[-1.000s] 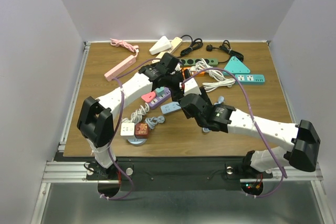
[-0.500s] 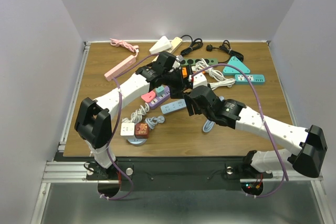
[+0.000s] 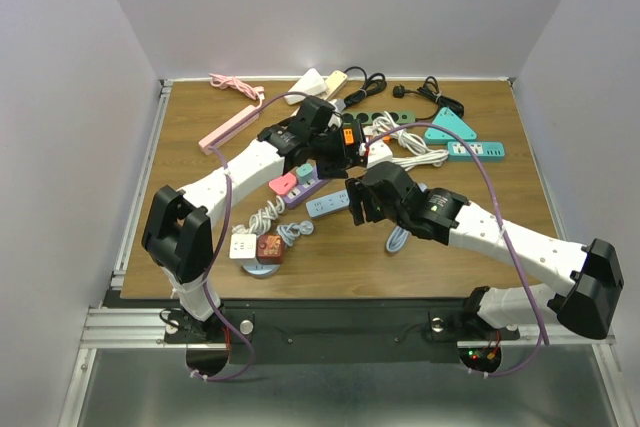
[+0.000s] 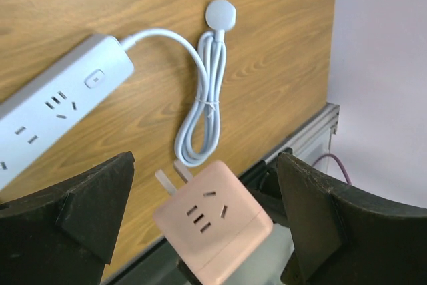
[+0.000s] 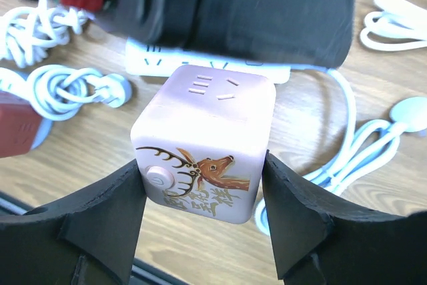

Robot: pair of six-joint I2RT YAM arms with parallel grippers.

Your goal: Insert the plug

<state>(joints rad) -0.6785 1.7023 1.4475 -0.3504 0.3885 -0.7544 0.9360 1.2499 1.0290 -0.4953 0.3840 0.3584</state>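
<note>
My right gripper (image 5: 203,188) is shut on a pink cube socket (image 5: 203,145) with a deer picture and a round button, held above the table. In the left wrist view the same cube (image 4: 213,221) shows between my left gripper's (image 4: 207,188) wide-open fingers (image 4: 87,198), its plug prongs (image 4: 172,177) pointing up-left; the fingers do not touch it. A light blue power strip (image 4: 53,105) with a coiled cord (image 4: 200,111) lies on the wood below. In the top view both grippers meet mid-table, left (image 3: 343,155), right (image 3: 358,199), above that strip (image 3: 328,205).
Around the arms lie a purple strip (image 3: 300,187), a pink strip (image 3: 228,128), a dark green strip (image 3: 380,119), a teal triangle socket (image 3: 451,126), a teal strip (image 3: 476,150), white cords (image 3: 415,159), and white (image 3: 243,245) and red (image 3: 270,247) cubes near the front left.
My right arm has barely moved and still holds the cube close to the left gripper. The left gripper has shifted only slightly.
</note>
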